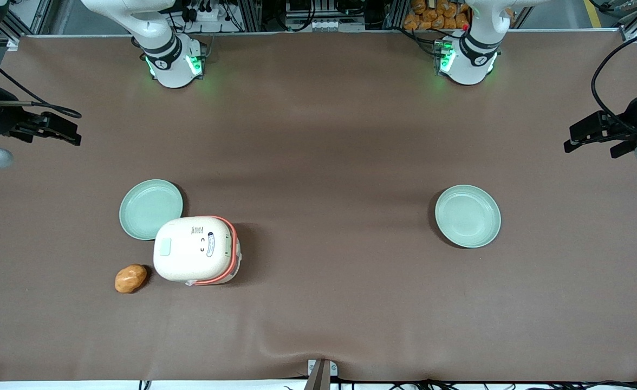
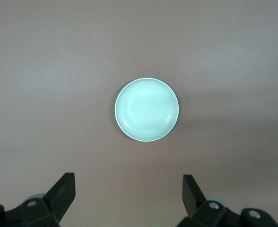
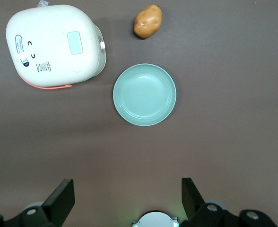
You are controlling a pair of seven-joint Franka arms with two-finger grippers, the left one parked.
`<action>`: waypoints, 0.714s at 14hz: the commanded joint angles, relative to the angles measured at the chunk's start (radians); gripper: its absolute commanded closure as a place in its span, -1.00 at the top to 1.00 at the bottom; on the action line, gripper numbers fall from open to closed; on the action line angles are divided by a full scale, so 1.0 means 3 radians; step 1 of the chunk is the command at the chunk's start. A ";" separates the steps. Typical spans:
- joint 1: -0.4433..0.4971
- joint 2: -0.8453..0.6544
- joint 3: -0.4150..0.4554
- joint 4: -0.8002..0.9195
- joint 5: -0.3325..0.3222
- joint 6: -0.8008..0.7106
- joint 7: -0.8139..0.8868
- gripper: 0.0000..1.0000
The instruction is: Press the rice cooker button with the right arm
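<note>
From the front, the rice cooker [image 1: 196, 250] sits on the brown worktop [image 1: 329, 303], close to a pale green plate [image 1: 150, 208], a potato [image 1: 130, 278] just beside it; the right arm's gripper [image 1: 53, 129] hovers well apart, toward the working arm's end. In the right wrist view its fingers [image 3: 59, 198] stand wide and empty above the plate [image 3: 144, 94], cooker [image 3: 54, 45] nearby. The cooker looks light and rigid, likely to slide, so press straight down on the lid's pale button [image 3: 75, 42].
</note>
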 commanded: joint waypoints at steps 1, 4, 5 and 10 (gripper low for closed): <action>0.0011 0.0022 0.0000 -0.0009 -0.0001 0.0158 0.0024 1.00; 0.0082 0.0267 0.0005 -0.0014 0.0010 0.0588 0.0014 1.00; 0.0133 0.0359 0.0005 -0.0014 -0.0001 0.0604 0.0019 0.87; 0.0312 0.0804 0.0005 -0.0014 0.0025 0.1023 0.0034 -0.39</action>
